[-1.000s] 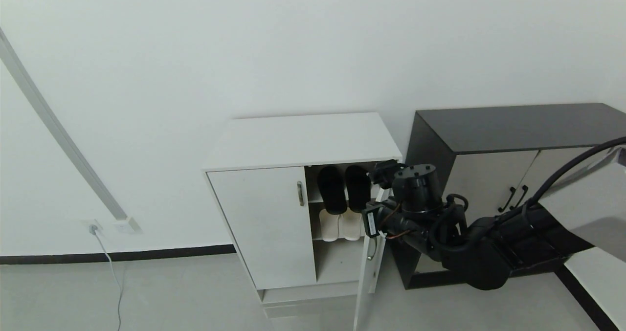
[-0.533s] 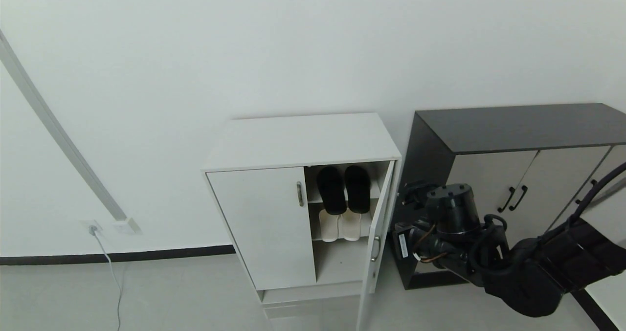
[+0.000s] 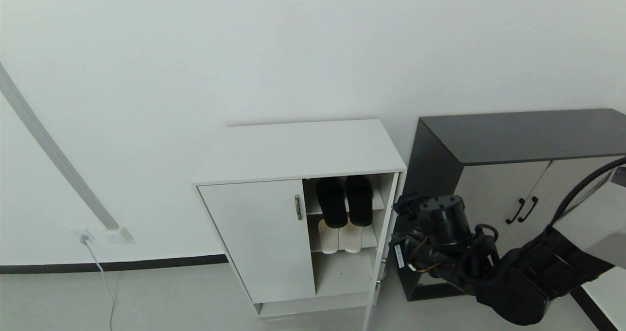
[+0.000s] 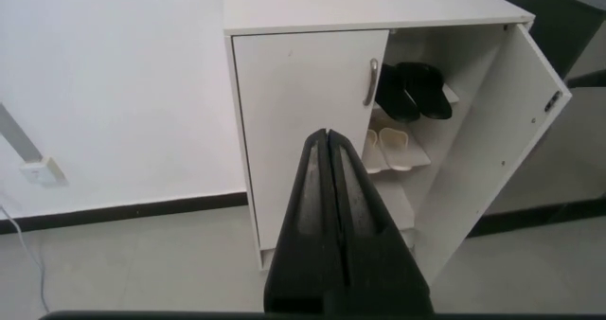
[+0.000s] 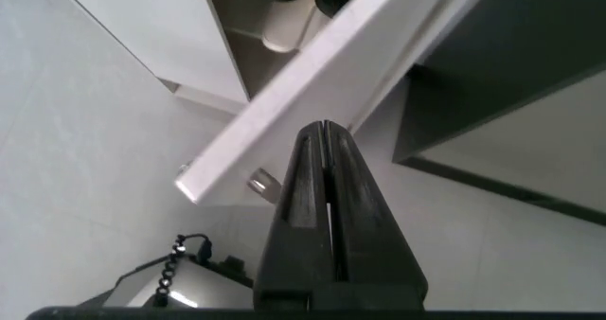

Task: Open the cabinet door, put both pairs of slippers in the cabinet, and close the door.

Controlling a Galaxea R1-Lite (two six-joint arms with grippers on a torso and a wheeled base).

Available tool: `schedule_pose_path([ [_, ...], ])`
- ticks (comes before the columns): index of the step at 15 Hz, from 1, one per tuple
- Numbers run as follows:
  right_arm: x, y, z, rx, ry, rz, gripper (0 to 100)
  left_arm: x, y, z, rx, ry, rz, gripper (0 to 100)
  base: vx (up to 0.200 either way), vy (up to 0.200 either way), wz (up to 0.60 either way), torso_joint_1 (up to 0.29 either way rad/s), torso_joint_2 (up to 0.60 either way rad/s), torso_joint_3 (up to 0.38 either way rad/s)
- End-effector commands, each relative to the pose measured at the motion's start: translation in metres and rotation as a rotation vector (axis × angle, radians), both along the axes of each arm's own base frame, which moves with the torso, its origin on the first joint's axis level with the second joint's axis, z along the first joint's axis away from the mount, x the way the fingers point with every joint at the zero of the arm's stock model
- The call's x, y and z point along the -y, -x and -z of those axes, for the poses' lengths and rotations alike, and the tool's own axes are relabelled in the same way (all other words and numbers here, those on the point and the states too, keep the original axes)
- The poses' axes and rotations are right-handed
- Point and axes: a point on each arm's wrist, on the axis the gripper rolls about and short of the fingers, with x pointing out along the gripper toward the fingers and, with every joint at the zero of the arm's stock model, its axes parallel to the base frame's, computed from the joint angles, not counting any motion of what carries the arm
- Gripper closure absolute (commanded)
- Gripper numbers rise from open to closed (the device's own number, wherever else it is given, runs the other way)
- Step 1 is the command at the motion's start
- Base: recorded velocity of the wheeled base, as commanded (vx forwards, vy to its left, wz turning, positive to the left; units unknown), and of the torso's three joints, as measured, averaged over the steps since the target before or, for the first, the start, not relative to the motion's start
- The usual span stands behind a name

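Observation:
The white cabinet has its left door closed and its right door swung open. A black pair of slippers lies on the upper shelf and a white pair on the shelf below; both pairs, black and white, also appear in the left wrist view. My right gripper is shut and empty, just beyond the open door's outer face, near its handle. My left gripper is shut and empty, held back in front of the cabinet.
A dark cabinet with grey doors stands close on the right of the white one, behind my right arm. A wall socket with a cable sits low on the wall at the left. Grey floor lies open in front.
My right gripper has drawn back from the cabinet's opening, going right and down to the outer side of the open door. The head camera has shifted a little.

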Motion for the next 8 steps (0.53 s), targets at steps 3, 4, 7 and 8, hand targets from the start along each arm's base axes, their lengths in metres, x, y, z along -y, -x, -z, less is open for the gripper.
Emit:
schedule_pose_path([
  [3,-0.01,-0.013,0.013,-0.003,0.001,0.001,100,0.0,0.0,0.0,-0.001,0.001,-0.001,100,0.0,0.0,0.0,0.0,0.0,0.0],
  [4,-0.012,-0.016,0.014,-0.001,-0.001,0.001,100,0.0,0.0,0.0,-0.001,0.002,-0.001,100,0.0,0.0,0.0,0.0,0.0,0.0],
  [7,-0.02,-0.027,0.019,0.017,-0.016,0.002,100,0.0,0.0,0.0,-0.001,0.002,-0.002,100,0.0,0.0,0.0,0.0,0.0,0.0],
  [8,-0.022,-0.029,0.02,0.025,-0.02,0.001,100,0.0,0.0,0.0,-0.001,0.002,-0.002,100,0.0,0.0,0.0,0.0,0.0,0.0],
])
